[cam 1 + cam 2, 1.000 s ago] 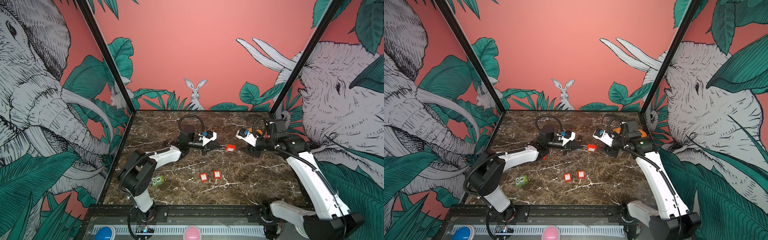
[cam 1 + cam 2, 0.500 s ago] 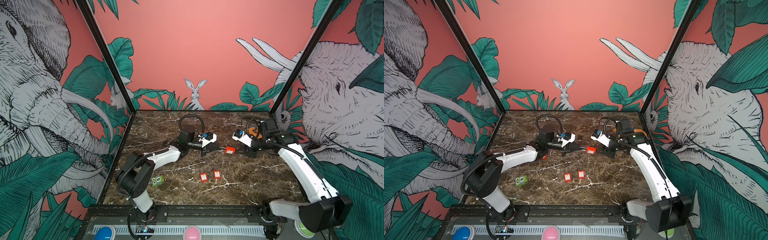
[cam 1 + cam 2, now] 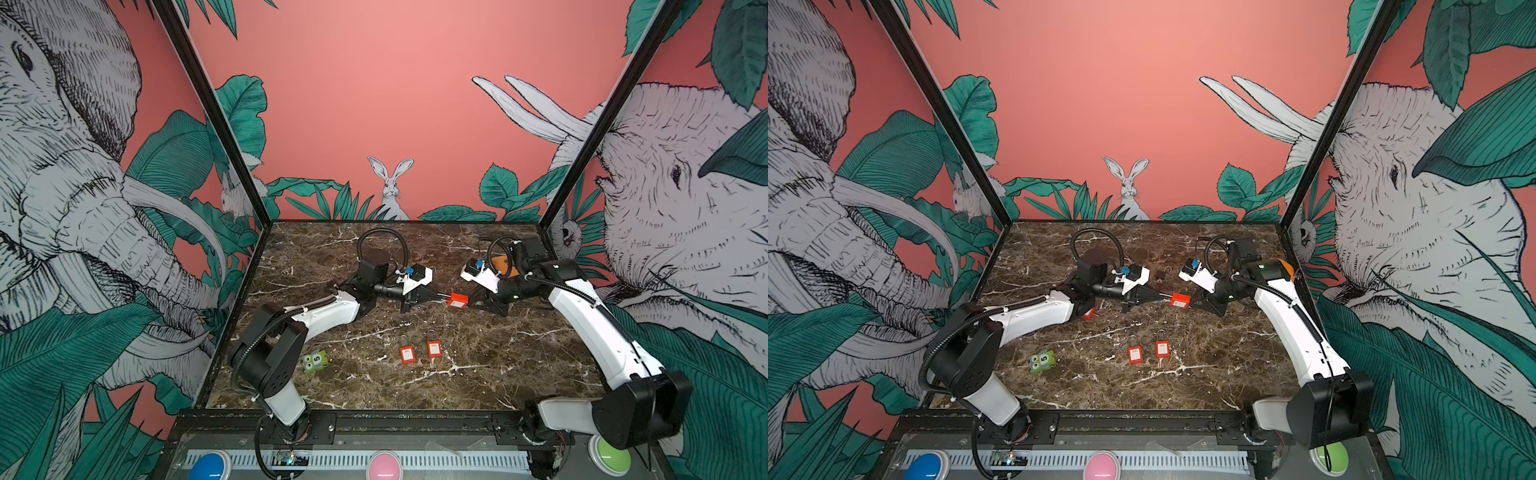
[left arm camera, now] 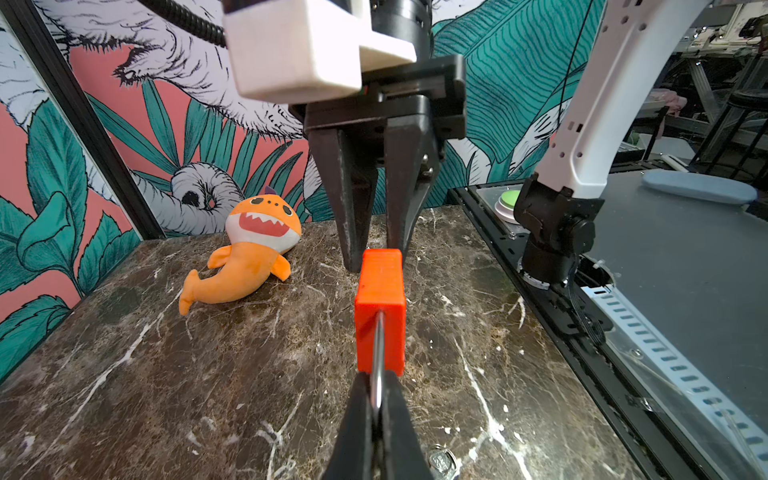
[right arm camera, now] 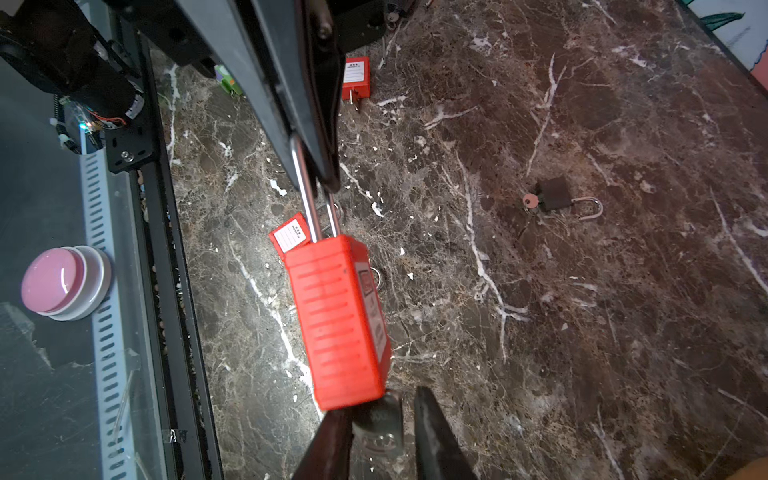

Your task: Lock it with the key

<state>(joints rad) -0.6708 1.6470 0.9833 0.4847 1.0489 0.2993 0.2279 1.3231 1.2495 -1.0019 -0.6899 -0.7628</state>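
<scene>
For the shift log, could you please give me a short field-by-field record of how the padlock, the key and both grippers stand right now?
left gripper: shut on the shackle of the red padlock
right gripper: open, one finger on each side of the key
key: seated in the padlock's bottom end
spare red padlocks: two, lying side by side on the table

Padlock [image 3: 458,300] sits between left pincer [image 3: 439,296] and right pincer [image 3: 473,301].
</scene>
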